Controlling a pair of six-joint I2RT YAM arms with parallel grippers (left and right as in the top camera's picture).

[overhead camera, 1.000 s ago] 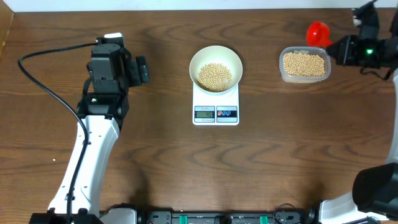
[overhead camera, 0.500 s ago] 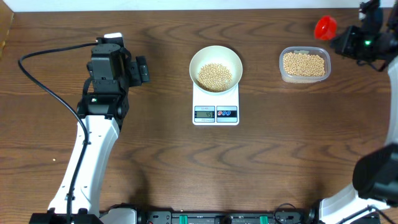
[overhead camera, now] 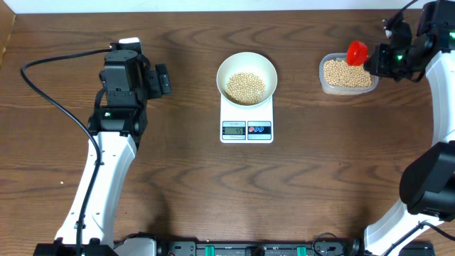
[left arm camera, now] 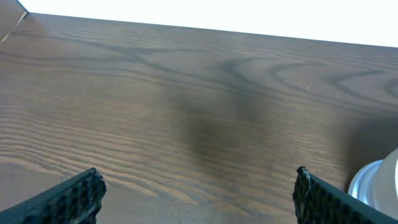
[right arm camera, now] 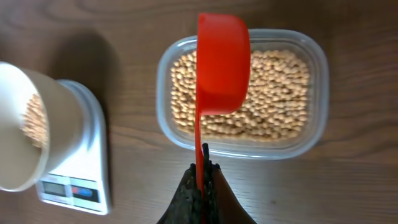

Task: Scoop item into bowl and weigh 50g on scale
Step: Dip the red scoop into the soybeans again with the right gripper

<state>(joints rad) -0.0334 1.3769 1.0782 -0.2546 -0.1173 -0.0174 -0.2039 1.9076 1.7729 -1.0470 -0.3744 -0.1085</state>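
The white bowl (overhead camera: 246,77) holds tan beans (overhead camera: 245,87) and stands on the white scale (overhead camera: 247,122) at the table's middle; both also show in the right wrist view, bowl (right arm camera: 28,134), scale (right arm camera: 81,180). A clear plastic tub (overhead camera: 348,74) of beans (right arm camera: 273,87) sits at the right. My right gripper (right arm camera: 203,171) is shut on the handle of a red scoop (right arm camera: 222,62), held above the tub, its cup turned on its side. My left gripper (left arm camera: 196,186) is open and empty over bare table at the left.
A black cable (overhead camera: 50,92) runs across the table's left side by the left arm. The bowl's white edge (left arm camera: 376,183) shows at the right of the left wrist view.
My right gripper has swung the red scoop from beyond the tub's far right corner leftward and down over the tub. The left arm has not moved.
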